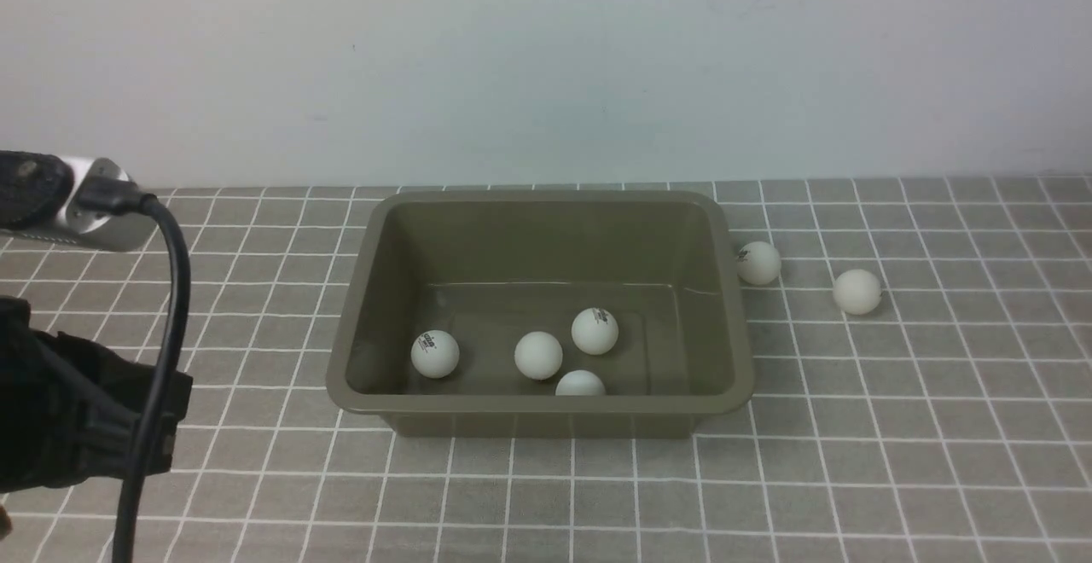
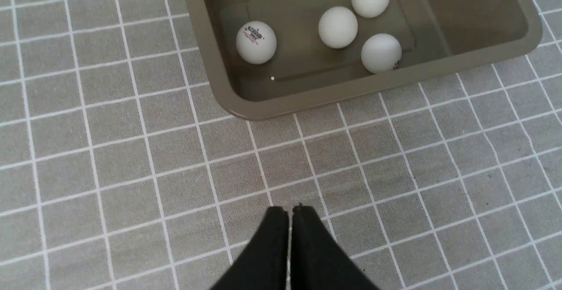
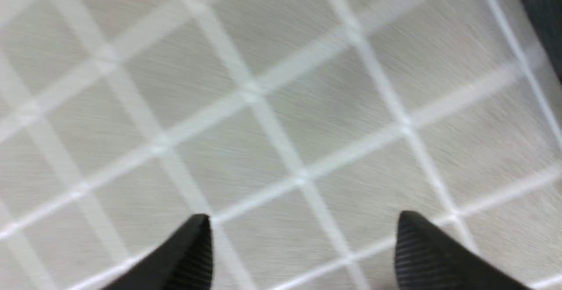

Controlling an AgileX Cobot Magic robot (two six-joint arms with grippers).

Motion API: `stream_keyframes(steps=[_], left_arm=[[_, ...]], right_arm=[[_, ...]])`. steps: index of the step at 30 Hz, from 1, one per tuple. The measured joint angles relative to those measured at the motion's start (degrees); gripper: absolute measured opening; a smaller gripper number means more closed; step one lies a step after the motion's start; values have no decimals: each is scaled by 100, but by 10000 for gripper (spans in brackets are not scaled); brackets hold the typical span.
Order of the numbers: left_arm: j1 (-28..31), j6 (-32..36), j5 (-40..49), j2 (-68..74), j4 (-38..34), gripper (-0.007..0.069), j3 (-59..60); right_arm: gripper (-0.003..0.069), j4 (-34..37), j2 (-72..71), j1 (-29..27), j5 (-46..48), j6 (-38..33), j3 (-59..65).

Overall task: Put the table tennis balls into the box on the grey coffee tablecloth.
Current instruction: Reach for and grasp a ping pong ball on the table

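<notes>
The olive-grey box (image 1: pixel 367 290) stands mid-table on the grey coffee tablecloth (image 1: pixel 896 426). Several table tennis balls lie in it, among them a logo ball (image 1: pixel 435 353) and a plain one (image 1: pixel 538 355). Two more balls (image 1: pixel 758 263) (image 1: pixel 856 292) rest on the cloth right of the box. In the left wrist view my left gripper (image 2: pixel 290 211) is shut and empty, hovering over cloth short of the box (image 2: pixel 307 101) and its balls (image 2: pixel 256 42). My right gripper (image 3: pixel 303 224) is open with nothing between its fingers, close above blurred cloth; it is out of the front view.
The left arm's wrist and black cable (image 1: pixel 162 324) fill the front view's left edge. A pale wall (image 1: pixel 546 60) closes the table's far side. A dark strip (image 3: pixel 546 13) shows at one corner of the right wrist view, apparently past the cloth's edge.
</notes>
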Motion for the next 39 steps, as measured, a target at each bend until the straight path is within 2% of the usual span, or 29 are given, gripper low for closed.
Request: stream_keyframes(steps=[2, 7, 11, 17, 25, 27, 30, 32, 33, 34, 39], left_arm=[[0, 66, -36, 0, 0, -5, 0], [0, 196, -45, 0, 0, -5, 0], [0, 201, -52, 0, 20, -5, 0], [0, 215, -92, 0, 211, -5, 0], [0, 215, -92, 0, 354, -5, 0], [0, 215, -92, 0, 360, -5, 0], [0, 215, -92, 0, 366, -5, 0], [0, 215, -92, 0, 366, -5, 0], [0, 215, -92, 0, 366, -5, 0], [0, 215, -92, 0, 366, -5, 0], [0, 215, -92, 0, 366, -5, 0]], right_arm=[[576, -34, -105, 104, 31, -6, 49], [632, -361, -517, 208, 37, 18, 863], [638, -709, -821, 209, 71, 107, 1554], [638, -441, -881, 214, 48, 113, 2033], [635, -436, -881, 214, 26, 174, 2366], [619, -497, -881, 238, 21, 174, 2508], [560, -542, -881, 288, 26, 167, 2616], [429, -542, -881, 384, 21, 90, 2639], [414, -542, -881, 384, 21, 92, 2639], [314, -522, -881, 461, 15, 81, 2646], [333, -66, -894, 719, 19, -34, 2557]])
